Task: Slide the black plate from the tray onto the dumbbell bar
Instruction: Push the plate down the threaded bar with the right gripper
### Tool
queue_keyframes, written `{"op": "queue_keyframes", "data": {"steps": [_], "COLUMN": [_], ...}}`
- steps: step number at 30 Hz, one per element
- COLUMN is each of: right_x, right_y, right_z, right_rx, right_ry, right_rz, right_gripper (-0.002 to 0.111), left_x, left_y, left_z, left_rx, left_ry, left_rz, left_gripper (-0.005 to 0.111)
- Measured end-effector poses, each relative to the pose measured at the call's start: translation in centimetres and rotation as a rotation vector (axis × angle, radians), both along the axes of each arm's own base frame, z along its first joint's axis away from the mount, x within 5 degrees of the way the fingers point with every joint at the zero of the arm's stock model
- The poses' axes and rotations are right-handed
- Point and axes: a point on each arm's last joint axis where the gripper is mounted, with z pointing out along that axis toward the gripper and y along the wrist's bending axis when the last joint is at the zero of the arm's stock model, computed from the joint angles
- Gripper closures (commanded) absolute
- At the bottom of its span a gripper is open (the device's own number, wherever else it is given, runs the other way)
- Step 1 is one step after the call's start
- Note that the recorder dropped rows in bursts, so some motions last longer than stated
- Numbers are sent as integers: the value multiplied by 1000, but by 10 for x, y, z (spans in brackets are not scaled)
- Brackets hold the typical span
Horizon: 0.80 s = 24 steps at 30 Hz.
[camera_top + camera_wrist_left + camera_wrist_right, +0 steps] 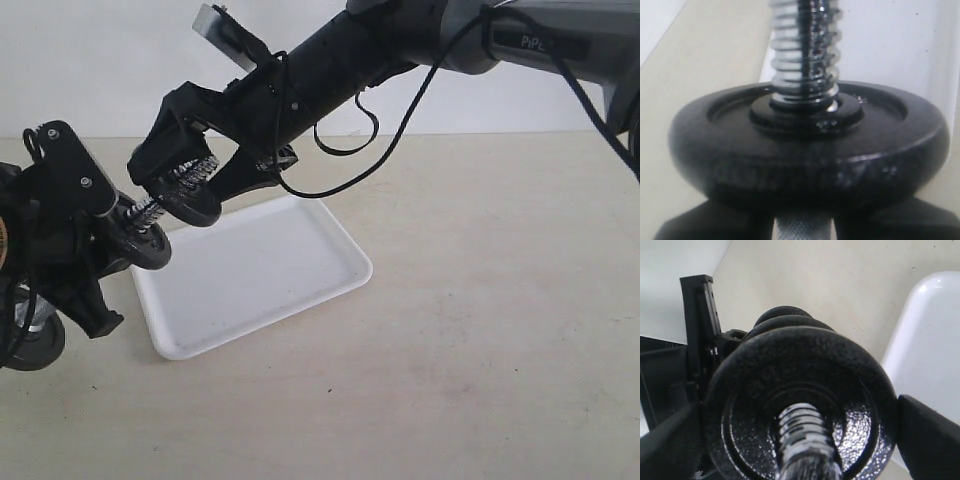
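The black plate (196, 210) (840, 365) hangs above the far left corner of the white tray (270, 265), with the threaded end of the dumbbell bar (197, 171) (802, 437) passing through its central hole. My right gripper (190, 192) (799, 432) is shut on the plate's rim, one finger on each side. My left gripper (100, 250) (802, 227) is shut on the bar's knurled middle. Just in front of its fingers another black disc (146, 246) (810, 165) sits on the bar. The held plate stands apart from that disc, further out along the thread.
A further black disc (35, 345) with a chrome piece sits at the bar's other end, low at the far left by the table surface. The tray holds nothing. The right arm's cable (345, 150) loops down above the tray's far edge.
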Motion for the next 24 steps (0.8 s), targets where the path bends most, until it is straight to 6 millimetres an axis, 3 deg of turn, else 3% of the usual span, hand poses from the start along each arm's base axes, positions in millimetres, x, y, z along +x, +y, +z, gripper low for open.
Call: {"op": "queue_keyframes", "data": {"steps": [10,24], "right_x": [4,3], "right_y": [-4,-3], "right_z": [-6,-8], "right_rx": [-55,-66], "right_ry": [-36,-43], "right_rz": [-17,-4], "right_gripper": [42,42], "left_x": [8,9], "left_y": [-7,-8], "left_z": [-15,-16], "left_rx": [-32,-33], "left_ry": [31,32], "left_rz": [-39,-37], "left_gripper": [102,102]}}
